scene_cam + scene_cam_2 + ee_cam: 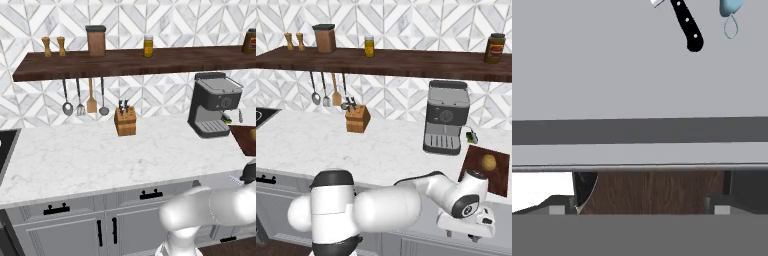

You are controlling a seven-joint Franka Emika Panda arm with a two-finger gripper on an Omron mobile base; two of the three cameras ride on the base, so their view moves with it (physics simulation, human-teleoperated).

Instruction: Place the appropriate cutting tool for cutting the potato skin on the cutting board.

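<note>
The dark reddish-brown cutting board (pixel 498 177) lies on the counter to the right of the coffee machine, with a potato (pixel 488 162) on it; its left part also reaches the cutting board (pixel 244 142) at the frame's right edge. My gripper (pixel 475 238) hangs low in front of the counter, below the board, above an open grey drawer (pixel 612 70). In the hand view the gripper (pixel 639 210) is open, its fingertips (pixel 558 210) wide apart with nothing between them. A pale blue-grey cutting tool (pixel 730 10) with a wire loop lies at the drawer's far end, cut off by the frame.
A black-handled knife (pixel 687 25) lies in the drawer just left of the pale tool. On the counter stand a coffee machine (pixel 446 117) and a wooden knife block (pixel 357 119). Utensils hang under the long wall shelf (pixel 381 60). Brown floor (pixel 652 192) shows below the drawer front.
</note>
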